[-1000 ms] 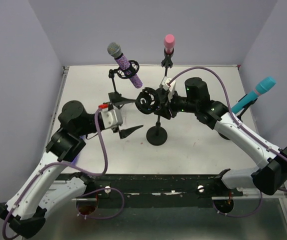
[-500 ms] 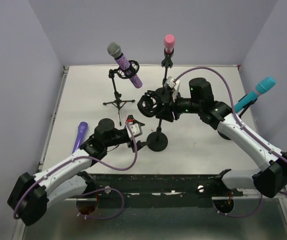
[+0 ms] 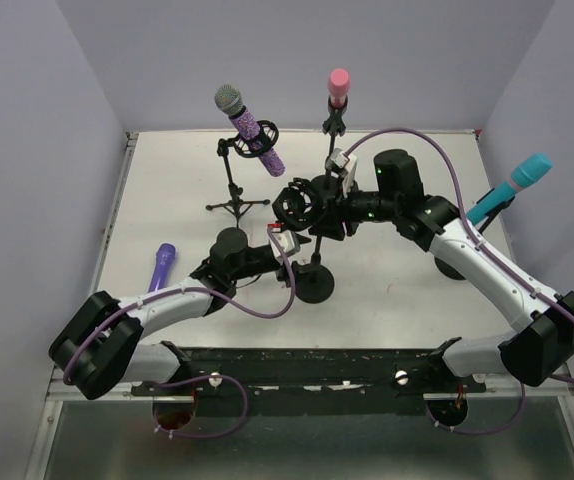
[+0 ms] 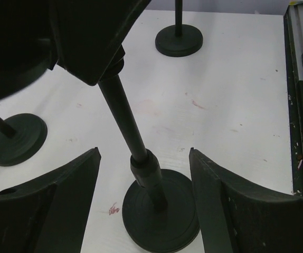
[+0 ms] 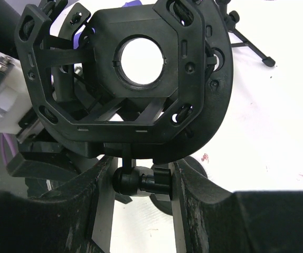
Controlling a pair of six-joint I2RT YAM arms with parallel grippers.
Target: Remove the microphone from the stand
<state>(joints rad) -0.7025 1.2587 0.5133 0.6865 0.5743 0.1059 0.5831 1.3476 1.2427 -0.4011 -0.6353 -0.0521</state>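
Left wrist: left claw (image 4: 143, 154) gapes astride stand (image 4: 117, 105); right claw (image 5: 141, 169) seemingly grips mount (image 5: 141, 103).

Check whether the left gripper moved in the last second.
Yes. The left gripper moved right, up to the stand, whose pole now sits between its open jaws.

2 white arm links (image 3: 172, 302), black joints (image 3: 397, 175), looping purple cables (image 3: 399, 130), green lights (image 3: 366, 210), dark wedge-shaped end effector fingers (image 4: 46, 211)
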